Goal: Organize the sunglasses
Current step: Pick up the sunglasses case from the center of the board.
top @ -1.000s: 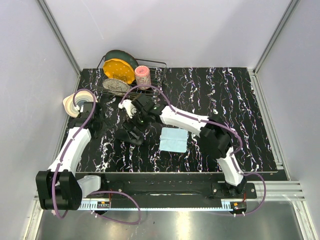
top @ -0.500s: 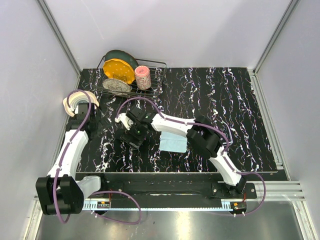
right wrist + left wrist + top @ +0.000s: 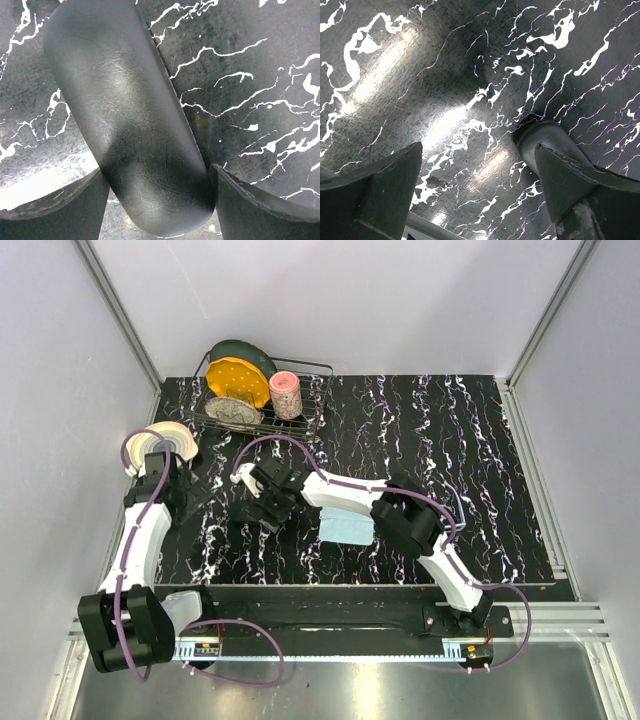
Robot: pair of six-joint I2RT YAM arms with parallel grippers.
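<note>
My right jaws straddled one end of the black glasses case [image 3: 125,115], its long axis running away from them. I could not tell if they pinched it. My left jaws hung released, well left of the case. The sunglasses were unseen, probably inside it.

Top external: fixed high behind the arm bases, looking down over the whole desk [image 3: 450,460]. Left wrist: close above the desk. Right wrist: closer still, past the right jaws onto the black case [image 3: 125,115], also visible from above.
</note>
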